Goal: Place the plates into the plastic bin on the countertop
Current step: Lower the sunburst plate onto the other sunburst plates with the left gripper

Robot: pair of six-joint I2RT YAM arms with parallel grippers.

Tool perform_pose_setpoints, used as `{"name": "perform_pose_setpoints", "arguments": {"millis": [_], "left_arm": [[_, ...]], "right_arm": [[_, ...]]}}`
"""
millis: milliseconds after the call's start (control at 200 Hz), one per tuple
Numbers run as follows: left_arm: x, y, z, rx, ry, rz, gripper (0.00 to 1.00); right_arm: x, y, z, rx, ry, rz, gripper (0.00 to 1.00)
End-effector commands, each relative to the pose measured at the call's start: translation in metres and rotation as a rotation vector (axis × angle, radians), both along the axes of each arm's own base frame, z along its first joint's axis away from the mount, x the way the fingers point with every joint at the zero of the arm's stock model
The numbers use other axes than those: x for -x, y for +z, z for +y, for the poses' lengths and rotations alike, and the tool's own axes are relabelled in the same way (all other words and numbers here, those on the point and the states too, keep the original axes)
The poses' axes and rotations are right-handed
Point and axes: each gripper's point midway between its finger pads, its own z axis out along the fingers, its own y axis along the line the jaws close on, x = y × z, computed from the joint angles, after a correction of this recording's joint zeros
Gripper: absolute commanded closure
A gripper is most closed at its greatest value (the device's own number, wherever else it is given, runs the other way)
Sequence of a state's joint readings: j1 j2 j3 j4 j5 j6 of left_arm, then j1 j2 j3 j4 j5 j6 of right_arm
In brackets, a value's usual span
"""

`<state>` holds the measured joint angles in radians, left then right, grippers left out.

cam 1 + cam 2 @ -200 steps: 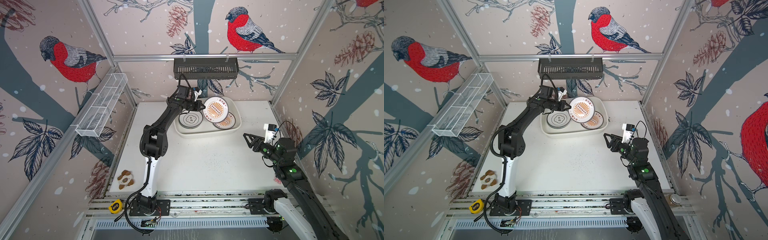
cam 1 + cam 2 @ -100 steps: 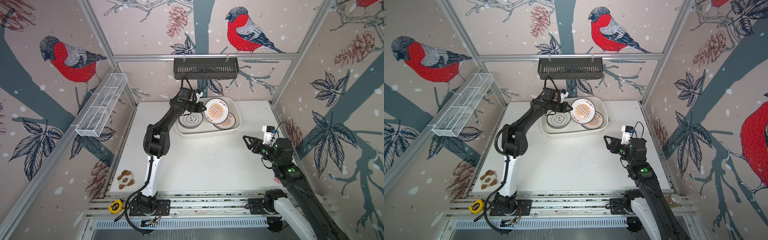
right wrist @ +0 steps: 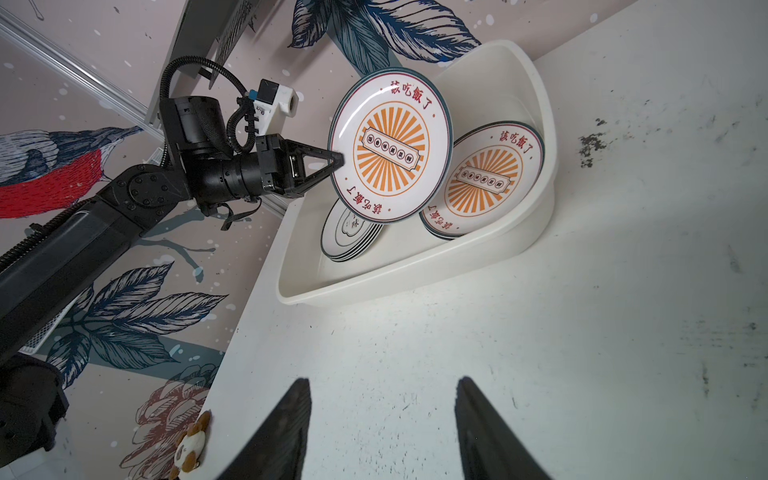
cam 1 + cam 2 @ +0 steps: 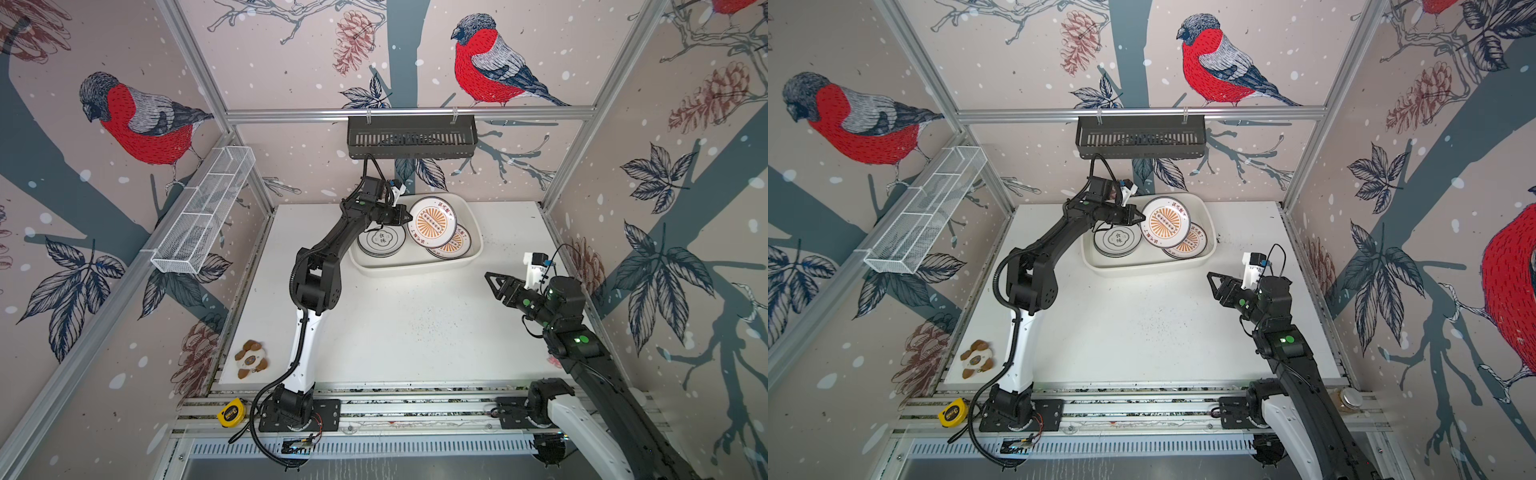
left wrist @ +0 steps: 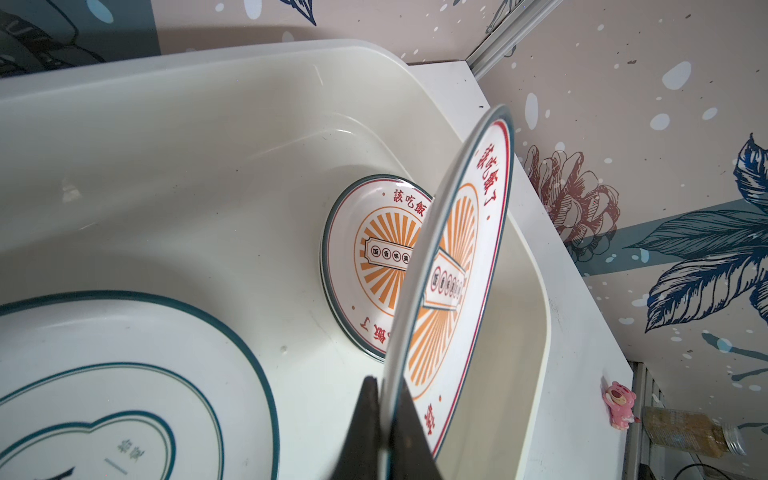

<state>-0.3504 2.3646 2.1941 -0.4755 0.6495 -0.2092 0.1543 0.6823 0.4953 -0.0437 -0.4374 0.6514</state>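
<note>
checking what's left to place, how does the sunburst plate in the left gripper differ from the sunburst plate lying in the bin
The held sunburst plate is pinched at its rim by the left gripper; the lying sunburst plate is touched by no gripper. The held one hangs tilted above the plastic bin; the lying one rests flat inside it. Both share the orange sunburst, red lettering and dark rim.
</note>
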Motion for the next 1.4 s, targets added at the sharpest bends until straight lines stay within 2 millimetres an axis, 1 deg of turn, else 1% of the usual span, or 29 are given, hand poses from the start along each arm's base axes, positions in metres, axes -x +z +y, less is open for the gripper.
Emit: {"name": "perform_pose_setpoints", "arguments": {"millis": [0, 180, 300, 445, 640, 881, 1106, 1396], "left_arm": [[-0.006, 0.012, -0.004, 0.021, -0.005, -0.054, 1.0], [-0.006, 0.006, -0.008, 0.015, 0.001, -0.046, 1.0], [-0.004, 0.002, -0.02, 0.018, -0.011, -0.04, 1.0], [-0.007, -0.001, -0.029, 0.027, -0.014, -0.036, 1.0], [-0.012, -0.009, -0.035, 0.025, 0.0, -0.028, 1.0], [-0.013, -0.02, -0.044, 0.024, -0.007, -0.019, 1.0], [-0.014, -0.033, -0.048, 0.012, -0.005, -0.008, 1.0], [-0.018, -0.04, -0.05, 0.014, 0.0, -0.003, 1.0]], "right_arm": [[-0.003, 0.006, 0.0, -0.002, -0.004, -0.033, 0.43], [-0.005, 0.005, 0.0, -0.005, -0.004, -0.029, 0.43], [-0.005, 0.004, 0.001, -0.008, 0.002, -0.02, 0.43], [-0.004, 0.003, 0.001, -0.007, 0.002, -0.014, 0.43], [-0.002, 0.001, 0.0, -0.006, -0.001, -0.004, 0.43], [-0.002, -0.003, 0.0, -0.013, -0.006, 0.006, 0.43], [-0.004, -0.005, 0.0, -0.015, -0.007, 0.012, 0.43], [-0.006, -0.011, 0.001, -0.017, -0.004, 0.024, 0.43]]}}
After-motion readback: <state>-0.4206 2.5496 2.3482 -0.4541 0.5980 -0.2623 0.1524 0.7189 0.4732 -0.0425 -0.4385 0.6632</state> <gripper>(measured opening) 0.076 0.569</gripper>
